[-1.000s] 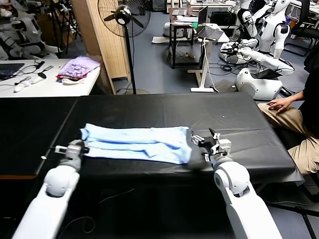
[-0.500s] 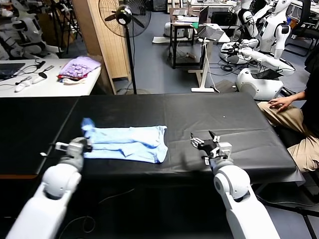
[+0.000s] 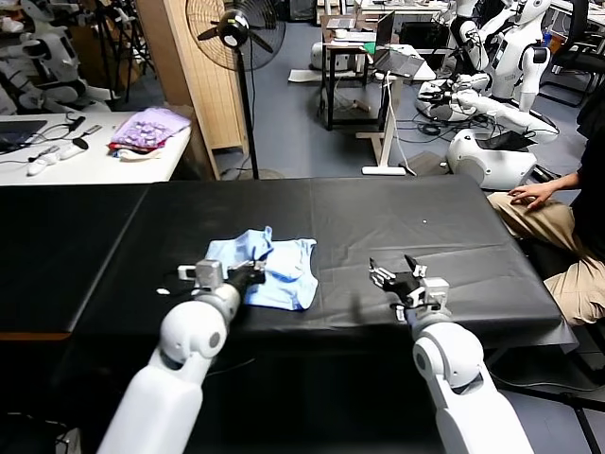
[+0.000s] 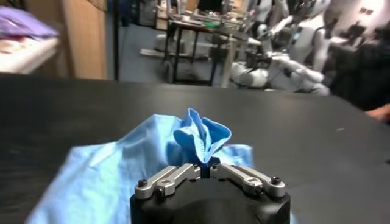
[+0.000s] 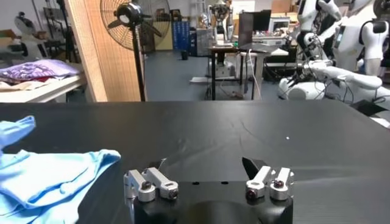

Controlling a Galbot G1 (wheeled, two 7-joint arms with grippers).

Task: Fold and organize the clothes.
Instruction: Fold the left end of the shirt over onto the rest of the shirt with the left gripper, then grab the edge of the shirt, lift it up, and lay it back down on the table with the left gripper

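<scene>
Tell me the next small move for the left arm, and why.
Probably carry on toward the right edge, then lower and let go. The left gripper is shut on a raised pinch of the pale sky-blue thin T-shirt, part-way across it. The right gripper waits open, apart above the black table.

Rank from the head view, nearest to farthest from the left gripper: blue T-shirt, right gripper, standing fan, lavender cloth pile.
1. T-shirt: pinched in the left gripper, bunched at table centre.
2. Right gripper: open and empty, to the robot's right above the black table.
3. Lavender cloth pile on the white side table and standing fan beyond the table: both far back, too close to call.
</scene>
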